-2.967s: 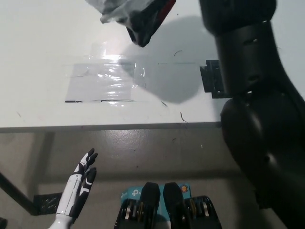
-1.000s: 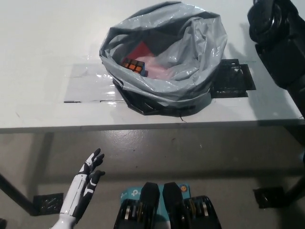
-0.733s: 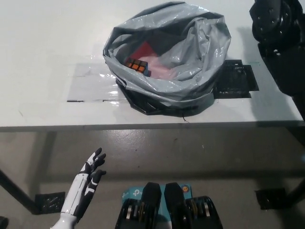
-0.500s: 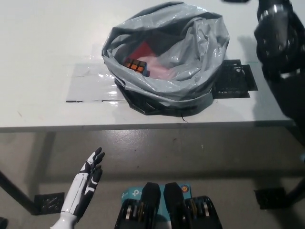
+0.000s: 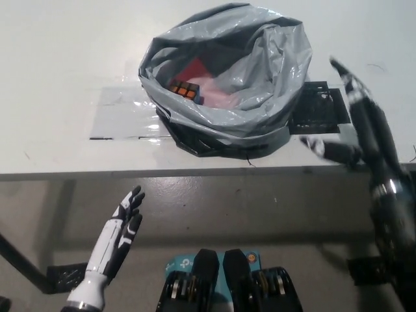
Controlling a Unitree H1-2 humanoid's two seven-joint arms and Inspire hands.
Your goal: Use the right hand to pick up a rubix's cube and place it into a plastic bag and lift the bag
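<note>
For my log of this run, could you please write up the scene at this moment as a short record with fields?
bag: grey plastic bag sitting on the white table, mouth open upward
cube: Rubik's cube inside the bag, left of its middle
other bag contents: something red and pink beside the cube, not identifiable
right hand: black right hand open, to the right of the bag near the table's front edge, holding nothing
left hand: white left hand open, resting below the table edge
table markings: clear tape patch left of the bag

The plastic bag (image 5: 247, 84) is thin, crinkled, glossy grey film on a smooth matt white table (image 5: 58, 65).
</note>
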